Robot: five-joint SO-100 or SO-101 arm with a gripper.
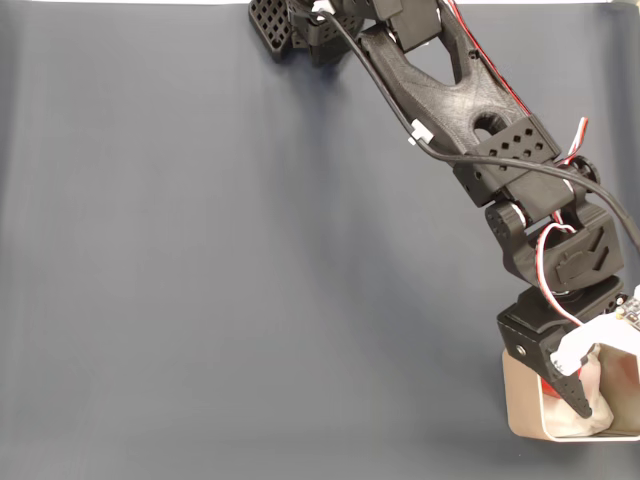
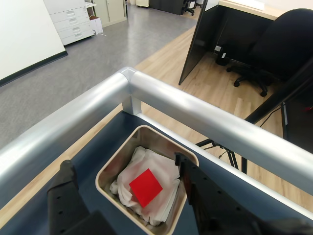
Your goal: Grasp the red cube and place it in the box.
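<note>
One broad dark grey-blue table surface takes up most of my fixed view, and my black printed arm reaches across it from the 12 o'clock edge down toward 4 o'clock. In the wrist view I see a thick silver metal rail bordering the table, bending at a corner near 11 o'clock, with office floor and a black swivel chair beyond it. The beige rounded-corner box sits on the table just inside that rail; in the fixed view it lies at the 4 o'clock corner, partly under the arm. Wrinkled white paper lines it. My gripper hangs over the box with its two black fingers spread wide, one either side, gripping nothing. The small bright red cube rests on the paper inside the box, apart from both fingers.
</note>
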